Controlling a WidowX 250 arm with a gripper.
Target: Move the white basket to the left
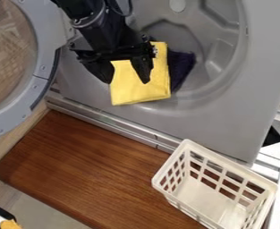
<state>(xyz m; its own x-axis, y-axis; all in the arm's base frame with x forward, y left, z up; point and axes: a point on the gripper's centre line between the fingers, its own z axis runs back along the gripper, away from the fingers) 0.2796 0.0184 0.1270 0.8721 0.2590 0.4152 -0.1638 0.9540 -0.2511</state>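
Black two-finger gripper (127,82) hung over folded yellow cloth (141,95), claw fingers apart. White rectangular plastic lattice basket (226,163) sat upright, lower right, on brown wooden board (82,165).

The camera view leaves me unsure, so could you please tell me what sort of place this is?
Probably a laundry area: a front-loading washer or dryer has its round door open, a yellow cloth hangs at its opening, and a white plastic basket sits nearby.

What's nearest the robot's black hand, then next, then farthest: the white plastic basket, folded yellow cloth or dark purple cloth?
1. Folded yellow cloth, by the hand.
2. Dark purple cloth, right of the yellow one.
3. White plastic basket, bottom right.
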